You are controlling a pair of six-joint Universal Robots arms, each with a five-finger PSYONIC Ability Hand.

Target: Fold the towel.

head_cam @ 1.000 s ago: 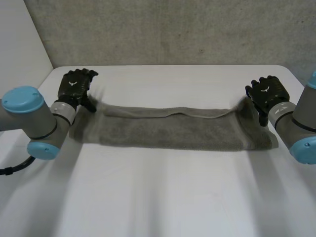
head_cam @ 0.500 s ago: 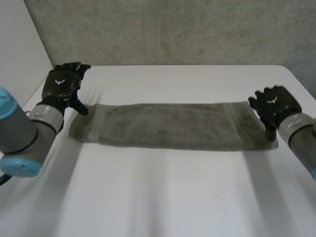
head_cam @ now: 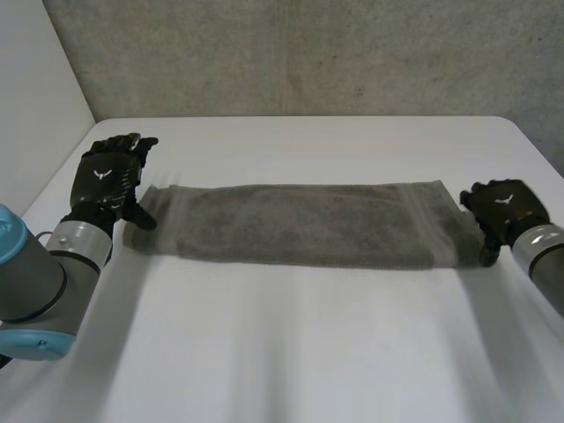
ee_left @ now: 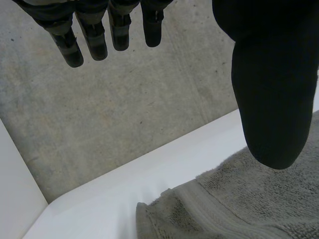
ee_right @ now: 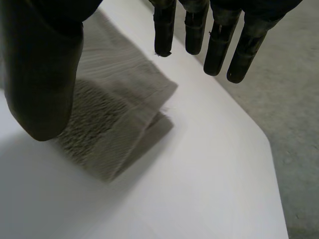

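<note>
The grey terry towel (head_cam: pixel 304 225) lies as a long doubled strip across the middle of the head view, flat on the white table (head_cam: pixel 291 352). The black left hand (head_cam: pixel 107 176) sits at its left end and the black right hand (head_cam: pixel 500 204) just beside its right end, each with fingers straight and parted from the thumb, pinching nothing. The next fold is probably end to end: one hand should catch both layers at a short end, carry it low and lay it square on the other end. The smooth tabletop may let the cloth slide. A rough grey concrete wall (head_cam: pixel 308 53) spans the upper frame.
</note>
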